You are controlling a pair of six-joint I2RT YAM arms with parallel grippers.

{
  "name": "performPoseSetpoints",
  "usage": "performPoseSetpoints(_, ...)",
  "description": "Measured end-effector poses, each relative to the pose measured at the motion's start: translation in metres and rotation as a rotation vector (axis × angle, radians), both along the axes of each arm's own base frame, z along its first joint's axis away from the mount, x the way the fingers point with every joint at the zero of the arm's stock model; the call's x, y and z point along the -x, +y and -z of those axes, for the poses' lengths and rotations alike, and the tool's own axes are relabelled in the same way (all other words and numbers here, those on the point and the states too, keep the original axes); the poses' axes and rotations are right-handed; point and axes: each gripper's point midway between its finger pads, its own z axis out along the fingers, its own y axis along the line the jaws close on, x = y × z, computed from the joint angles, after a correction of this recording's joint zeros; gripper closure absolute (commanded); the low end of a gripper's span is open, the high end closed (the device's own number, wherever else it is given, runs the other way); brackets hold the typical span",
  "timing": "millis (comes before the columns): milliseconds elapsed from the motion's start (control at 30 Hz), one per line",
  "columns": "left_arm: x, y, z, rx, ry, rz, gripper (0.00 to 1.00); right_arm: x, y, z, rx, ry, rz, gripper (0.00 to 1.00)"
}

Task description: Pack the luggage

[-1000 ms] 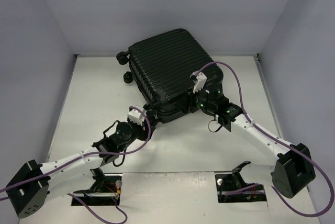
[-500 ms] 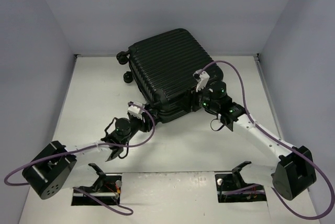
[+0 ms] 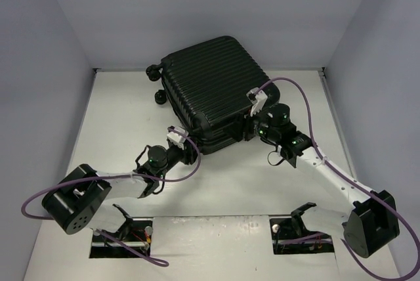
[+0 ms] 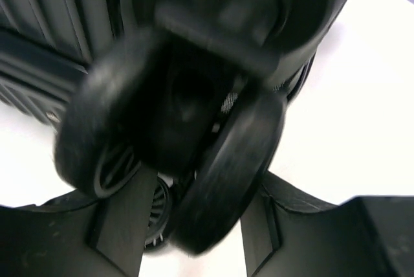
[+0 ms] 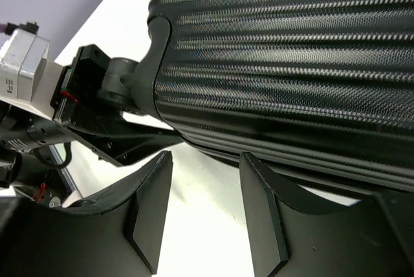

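Since the last frame the left gripper (image 4: 191, 206) has advanced, jaws spread astride a caster wheel (image 4: 226, 173). The right gripper (image 5: 206, 167) is released beside the luggage (image 3: 210, 87), which lies closed near the far edge, centred.

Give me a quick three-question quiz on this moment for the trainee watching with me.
1. True or false: the luggage lies open with its lining showing.
2. Which part of the luggage is right at the left gripper? A) carry handle B) caster wheel C) zipper pull
3. Fill in: the right gripper, by the near right corner of the luggage, is ___, with only bare table between its fingers.

Key: 1 false, it is closed with the ribbed shell up; 2 B; 3 open.
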Motion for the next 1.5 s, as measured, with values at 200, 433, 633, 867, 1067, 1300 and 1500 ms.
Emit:
performPoseSetpoints(200, -0.001, -0.002, 0.005, -0.018, -0.004, 0.013, 0.72, 0.003, -0.003, 0.003, -0.001, 0.006, -0.002, 0.57)
performPoseSetpoints(433, -0.004, -0.003, 0.016, -0.055, 0.009, 0.018, 0.9, 0.005, -0.005, -0.004, -0.012, -0.01, -0.006, 0.57)
performPoseSetpoints(633, -0.005, -0.002, 0.012, -0.065, -0.012, 0.03, 1.0, 0.005, -0.006, -0.006, -0.016, -0.016, -0.004, 0.58)
performPoseSetpoints(867, -0.006, 0.003, 0.01, -0.065, -0.012, 0.018, 1.0, 0.006, -0.008, -0.001, -0.01, -0.005, -0.005, 0.58)
performPoseSetpoints(1067, -0.019, 0.027, 0.001, -0.041, -0.03, -0.085, 1.0, 0.007, -0.011, 0.003, 0.002, 0.001, -0.006, 0.58)
performPoseSetpoints(1300, -0.019, 0.031, 0.001, -0.018, -0.018, -0.102, 1.0, 0.01, -0.013, 0.003, 0.017, -0.008, -0.014, 0.58)
performPoseSetpoints(1500, -0.028, 0.043, -0.001, 0.004, -0.011, -0.144, 1.0, 0.012, -0.014, 0.005, 0.026, -0.004, -0.02, 0.6)
